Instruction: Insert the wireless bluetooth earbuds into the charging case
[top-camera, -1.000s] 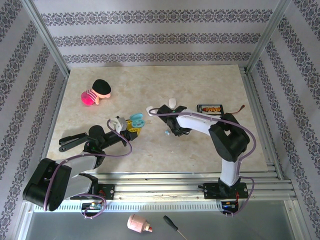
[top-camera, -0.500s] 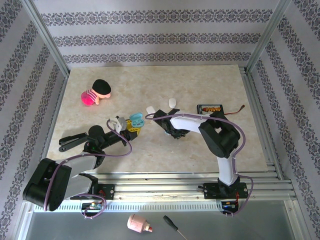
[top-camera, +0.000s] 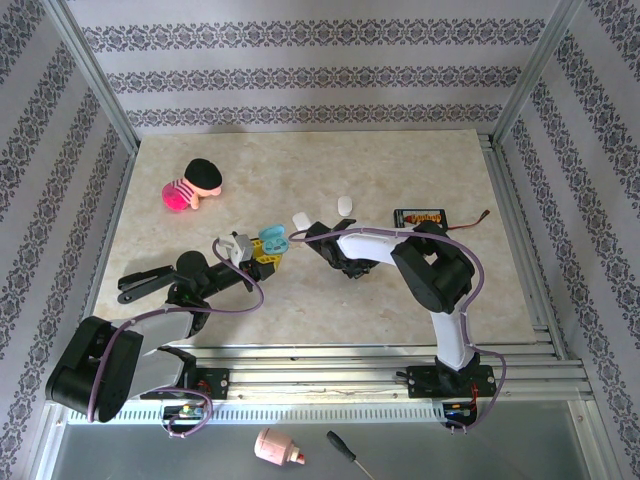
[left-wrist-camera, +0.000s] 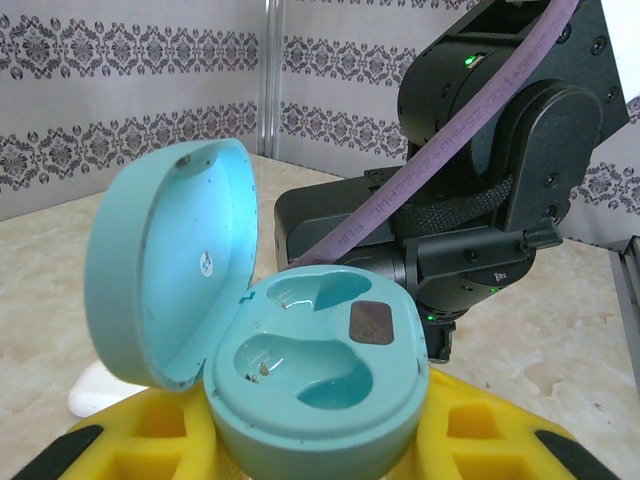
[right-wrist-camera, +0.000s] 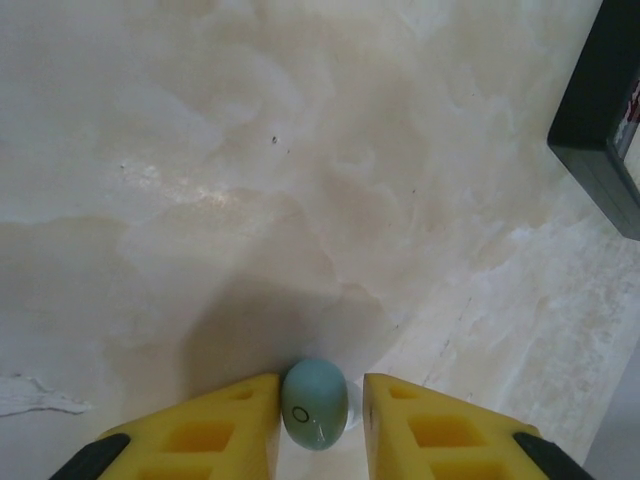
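Observation:
My left gripper (top-camera: 262, 250) is shut on a teal charging case (top-camera: 272, 238), held upright between its yellow fingers (left-wrist-camera: 480, 430). The case (left-wrist-camera: 320, 370) has its lid swung open to the left, and both wells are empty. My right gripper (top-camera: 340, 265) points down at the table just right of the case. Between its yellow fingers (right-wrist-camera: 210, 430) sits one pale blue earbud (right-wrist-camera: 314, 403) on the marble. The left pad touches it, and a thin pale part reaches the right pad. The right gripper (right-wrist-camera: 320, 410) is still part open around it.
Two white pebble-shaped pieces (top-camera: 302, 218) (top-camera: 345, 205) lie behind the grippers. A black device with an orange display (top-camera: 422, 216) (right-wrist-camera: 605, 120) sits to the right, and a pink plush toy (top-camera: 190, 185) at the far left. The right arm's black body (left-wrist-camera: 450, 230) looms close behind the case.
The right arm has moved a little, lowering its gripper over the blue earbud that lay beside it, nearer the case. The left arm and case have not moved.

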